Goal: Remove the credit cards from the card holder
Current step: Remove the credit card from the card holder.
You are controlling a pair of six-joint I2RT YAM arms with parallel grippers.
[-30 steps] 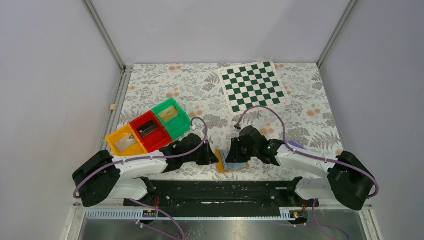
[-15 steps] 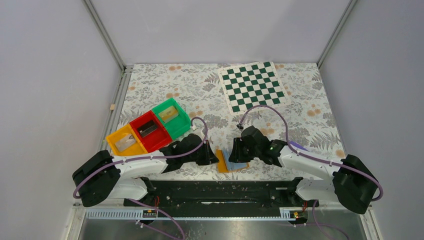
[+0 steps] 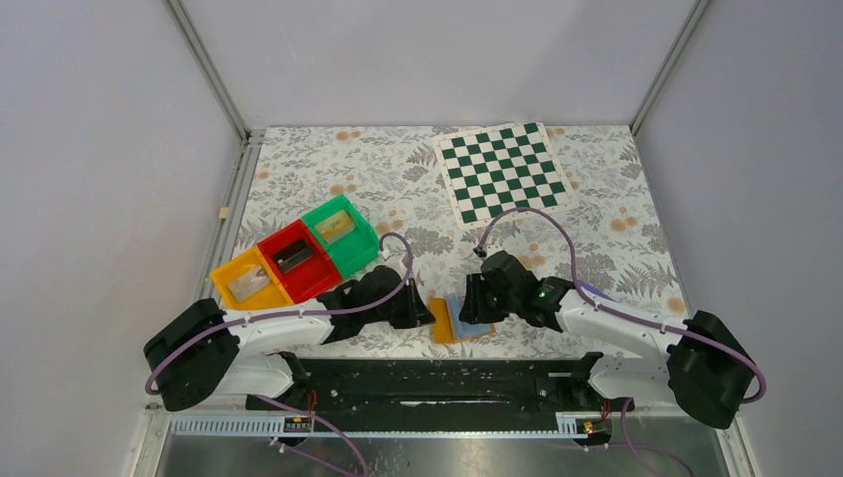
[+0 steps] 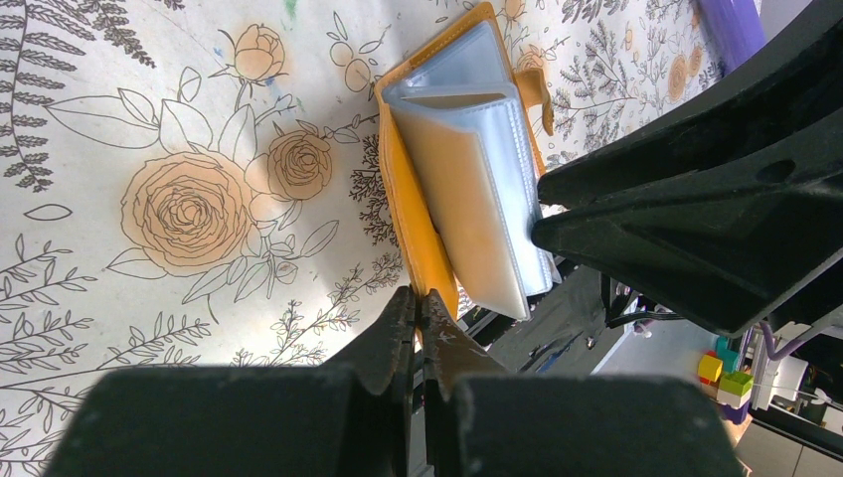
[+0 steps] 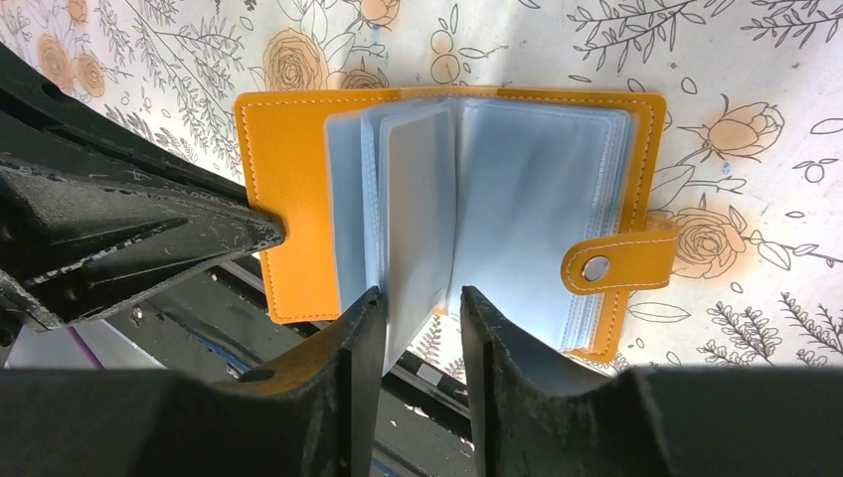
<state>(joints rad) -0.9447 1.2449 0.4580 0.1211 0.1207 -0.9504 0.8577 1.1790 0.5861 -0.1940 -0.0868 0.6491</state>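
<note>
The card holder (image 3: 452, 322) lies open near the table's front edge, orange outside with pale-blue clear sleeves inside. My left gripper (image 3: 425, 316) is shut on the edge of its orange left cover (image 4: 408, 214), the tips (image 4: 420, 298) pinching it. My right gripper (image 3: 473, 304) is open over the sleeves. In the right wrist view its fingers (image 5: 422, 303) straddle one raised sleeve page (image 5: 418, 209), which touches the left finger. The snap tab (image 5: 616, 263) sticks out on the right. No card shows clearly inside the sleeves.
Orange (image 3: 247, 279), red (image 3: 295, 258) and green (image 3: 340, 231) bins stand in a row at the left, each with a small item. A green-and-white chessboard (image 3: 502, 171) lies at the back right. A flat purple piece (image 3: 589, 289) lies by the right arm.
My right gripper has shifted slightly to the right over the open holder, and the sleeves lie a little differently. The left gripper keeps its hold and has not moved.
</note>
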